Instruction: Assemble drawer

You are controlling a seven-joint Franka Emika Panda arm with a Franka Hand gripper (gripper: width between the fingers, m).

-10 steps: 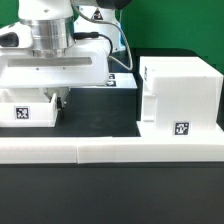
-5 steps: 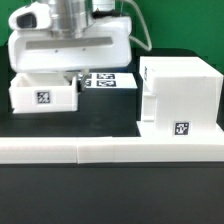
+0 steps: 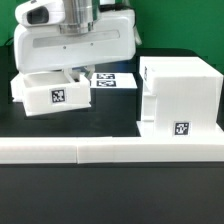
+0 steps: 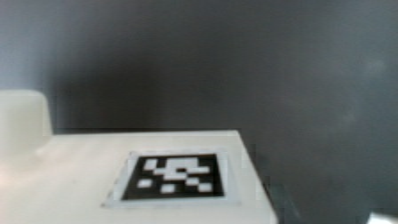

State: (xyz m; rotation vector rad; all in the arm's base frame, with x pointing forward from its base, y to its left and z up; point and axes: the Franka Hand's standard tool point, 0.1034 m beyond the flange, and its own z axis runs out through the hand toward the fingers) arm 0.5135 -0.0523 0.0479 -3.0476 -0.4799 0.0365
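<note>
Hanging tilted in the left half of the exterior view, one small tray [image 3: 48, 95] is off the black table [image 3: 100, 122], tagged face to the camera, its end toward frame centre riding higher. Directly above it is the gripper [image 3: 76, 72], clenched on the tray from above; the bulky white wrist body [image 3: 75, 45] hides most of the fingers.

At frame right the big cube-like housing [image 3: 185, 85] stands upright, well apart from the tray, with a tag low on its front. Between them and further back lies the marker board [image 3: 116, 80], flat, partly covered by the tray and the gripper's fingers. A long low rail [image 3: 110, 150] crosses the lower middle of the frame, in front of everything.

Housing, rail and marker board show only in the exterior view. The wrist view gives a close, blurred white surface [image 4: 71, 170] bearing one square tag [image 4: 175, 178] against a dark background. A pale rounded blob [image 4: 22, 120] sits beside it, possibly a finger, but too soft to tell.
</note>
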